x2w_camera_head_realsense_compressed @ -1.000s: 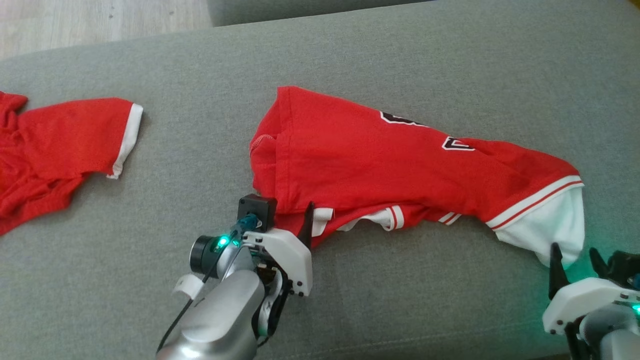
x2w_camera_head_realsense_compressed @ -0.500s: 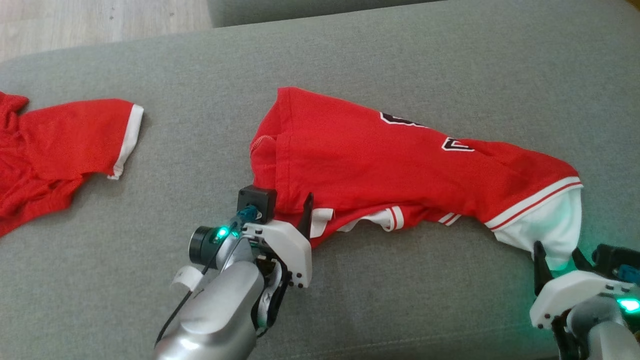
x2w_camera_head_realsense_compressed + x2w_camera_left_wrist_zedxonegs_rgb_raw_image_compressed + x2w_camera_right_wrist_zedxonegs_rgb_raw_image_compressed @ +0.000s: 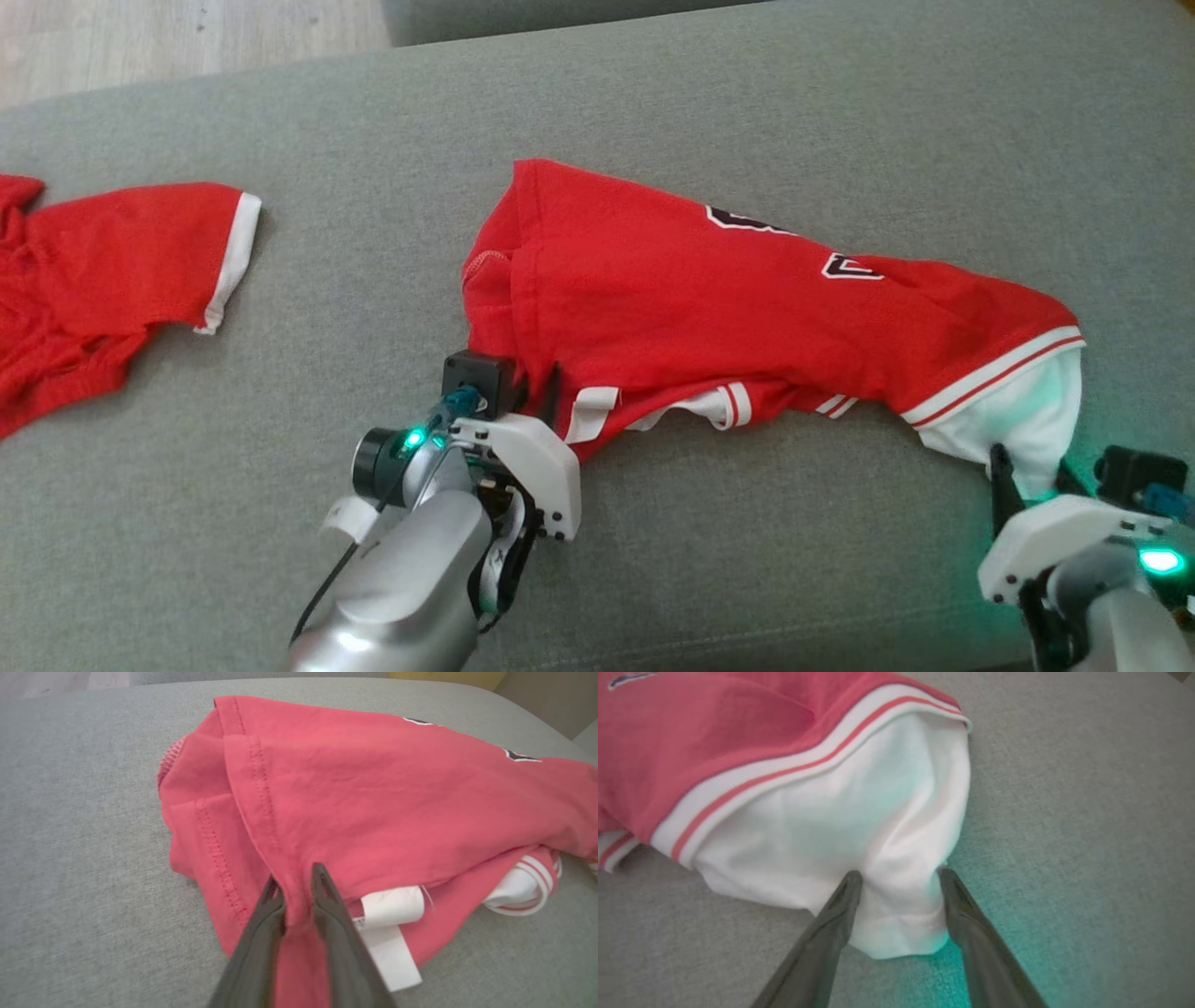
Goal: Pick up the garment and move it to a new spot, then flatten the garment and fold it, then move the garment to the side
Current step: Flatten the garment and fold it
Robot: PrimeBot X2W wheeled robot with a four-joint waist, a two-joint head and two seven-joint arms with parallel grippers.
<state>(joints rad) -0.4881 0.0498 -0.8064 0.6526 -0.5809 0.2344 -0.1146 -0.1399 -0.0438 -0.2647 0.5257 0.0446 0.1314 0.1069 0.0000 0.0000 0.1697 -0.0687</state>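
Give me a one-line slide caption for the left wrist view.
Left gripper pinches a fold of the red garment beside its white label, on the grey cushion.

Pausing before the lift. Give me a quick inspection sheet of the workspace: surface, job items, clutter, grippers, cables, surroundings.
Surface: grey upholstered surface, flat.
Job's things: red garment with white trim, lying crumpled mid-surface, not yet flattened.
Clutter: second red garment at the left edge, apart from the first.
Grippers: left gripper has its fingers pinched on the garment's red near edge; right gripper has its fingers apart, astride the white end.
Cables: black cable runs along the left arm, clear of the fabric.
Surroundings: wooden floor beyond the far edge.
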